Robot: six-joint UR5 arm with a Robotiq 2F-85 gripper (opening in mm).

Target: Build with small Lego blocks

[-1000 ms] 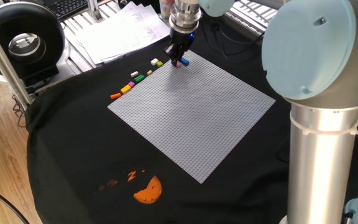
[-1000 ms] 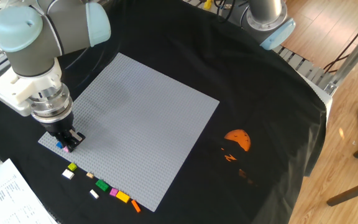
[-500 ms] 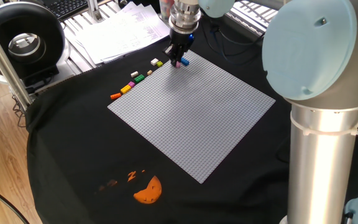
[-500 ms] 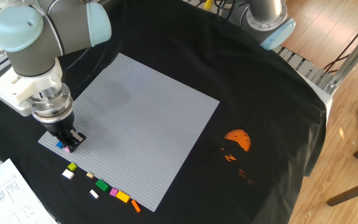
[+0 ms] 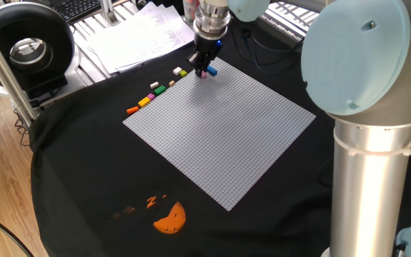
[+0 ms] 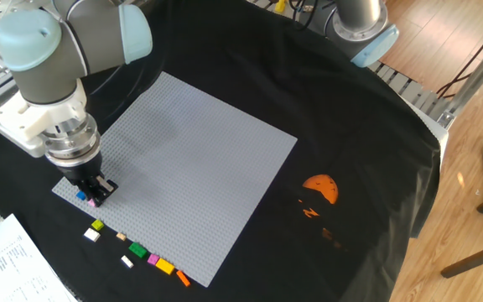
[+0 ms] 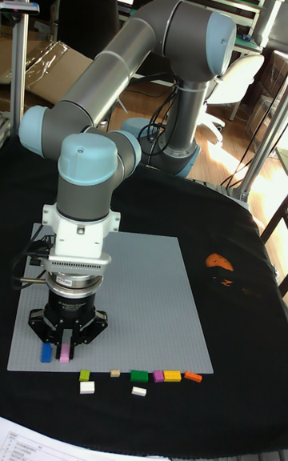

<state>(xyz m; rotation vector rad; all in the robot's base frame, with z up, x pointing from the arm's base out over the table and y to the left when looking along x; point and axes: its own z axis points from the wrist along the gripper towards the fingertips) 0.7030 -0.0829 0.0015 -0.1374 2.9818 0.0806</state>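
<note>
My gripper [image 7: 66, 346] points straight down over a corner of the grey baseplate [image 7: 136, 301]. It is shut on a pink brick [image 7: 65, 356] that sits at the plate's surface. A blue brick [image 7: 46, 353] stands on the plate right beside it. The same gripper [image 6: 93, 194], pink brick [image 6: 93, 201] and blue brick [image 6: 80, 197] show in the other fixed view. Just off the plate's edge lies a row of loose small Lego blocks: green [image 6: 137, 250], yellow [image 6: 166, 266], orange [image 6: 182, 278], white [image 6: 91, 236] and tan [image 6: 122, 236]. In one fixed view the gripper [image 5: 203, 68] hides most of the pink brick.
A black cloth [image 5: 84, 178] covers the table. An orange half-round print [image 5: 170, 218] lies beyond the plate's opposite corner. Papers [image 5: 141, 36] and a round black device [image 5: 27, 46] sit off the cloth. The arm's thick base column [image 5: 369, 178] stands beside the plate.
Nothing has clearly changed. The gripper holds the pink brick at the same plate corner, and the arm has shifted by a few pixels at most.
</note>
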